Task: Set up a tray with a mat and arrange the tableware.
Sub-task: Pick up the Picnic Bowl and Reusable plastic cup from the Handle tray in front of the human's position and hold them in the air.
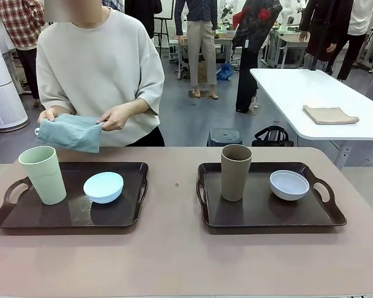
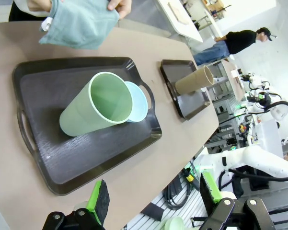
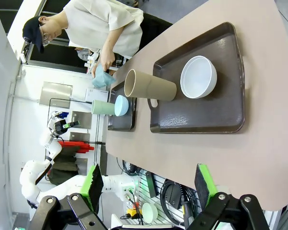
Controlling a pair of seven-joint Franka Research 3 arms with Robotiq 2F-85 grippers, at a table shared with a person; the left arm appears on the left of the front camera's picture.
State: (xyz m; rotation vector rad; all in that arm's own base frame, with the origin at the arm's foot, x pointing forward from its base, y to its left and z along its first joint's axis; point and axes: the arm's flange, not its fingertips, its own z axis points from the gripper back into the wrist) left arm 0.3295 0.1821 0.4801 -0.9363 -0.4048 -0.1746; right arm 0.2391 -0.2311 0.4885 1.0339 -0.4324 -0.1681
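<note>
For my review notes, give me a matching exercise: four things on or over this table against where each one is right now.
1 green tumbler
2 brown tumbler
3 white bowl
4 blue cloth

A in the person's hands
B left tray, beside the blue bowl
C right tray, toward its right handle
D right tray, toward its left handle

Pairs: 1-B, 2-D, 3-C, 4-A

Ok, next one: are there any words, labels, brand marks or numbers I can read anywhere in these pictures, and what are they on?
No text can be read.
The pale green tumbler, brown tumbler, light blue bowl, white bowl, left tray and right tray show no print.
The small white tag on the person's blue-grey cloth is too small to tell whether it bears print.
</note>
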